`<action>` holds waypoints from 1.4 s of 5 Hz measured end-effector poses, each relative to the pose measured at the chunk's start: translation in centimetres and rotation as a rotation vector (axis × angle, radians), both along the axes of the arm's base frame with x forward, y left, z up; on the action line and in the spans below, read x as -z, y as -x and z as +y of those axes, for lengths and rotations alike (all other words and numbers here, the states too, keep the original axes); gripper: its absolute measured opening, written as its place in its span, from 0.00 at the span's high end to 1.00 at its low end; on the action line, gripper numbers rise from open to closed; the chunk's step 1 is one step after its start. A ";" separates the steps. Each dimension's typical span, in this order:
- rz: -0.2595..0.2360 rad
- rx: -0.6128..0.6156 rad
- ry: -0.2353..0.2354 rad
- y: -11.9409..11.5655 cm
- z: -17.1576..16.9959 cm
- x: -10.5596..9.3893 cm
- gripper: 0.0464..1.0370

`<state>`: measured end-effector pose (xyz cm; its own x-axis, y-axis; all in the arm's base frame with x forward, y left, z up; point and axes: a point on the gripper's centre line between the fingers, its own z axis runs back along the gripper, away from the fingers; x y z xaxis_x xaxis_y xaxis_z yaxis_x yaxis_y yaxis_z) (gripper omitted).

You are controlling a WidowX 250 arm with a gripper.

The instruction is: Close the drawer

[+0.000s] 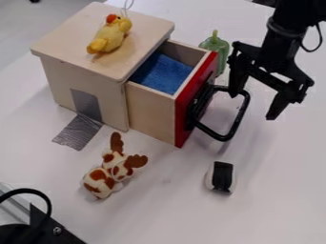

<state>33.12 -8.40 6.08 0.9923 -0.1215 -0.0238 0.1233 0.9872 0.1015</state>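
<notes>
A wooden drawer [153,109], red-fronted (blue-lined inside, black loop handle), partly out of its box.

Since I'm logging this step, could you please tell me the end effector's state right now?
End effector: open, its fingers spread wide at the black drawer handle, not clamped on anything.

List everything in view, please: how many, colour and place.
Wooden cabinet: one, tan, upper left
Wooden drawer: one, tan, red-fronted, pulled open
Bent handle: one, black, on drawer front
Soft-looking lining: one, blue, inside drawer
Plush duck: one, yellow, atop cabinet
Translucent bottle: one, green, behind drawer
Plush animal: one, white-and-brown, before cabinet
Rounded object: one, black-and-white, lower right
Tape strip: one, silver, cabinet to table
Tabletop: one, white, underneath
Equipment: black, lower-left corner
Two-finger gripper: one, black, by handle
</notes>
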 end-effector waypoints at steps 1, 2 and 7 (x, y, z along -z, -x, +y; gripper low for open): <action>0.033 -0.009 -0.005 0.4 0.1 1.8 0.04; 0.056 -0.011 -0.010 0.5 0.2 3.4 0.07; 0.085 -0.242 -0.067 0.2 8.0 4.1 0.93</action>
<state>32.97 -0.36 1.99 0.9863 0.1243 -0.1080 -0.1052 0.9803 0.1674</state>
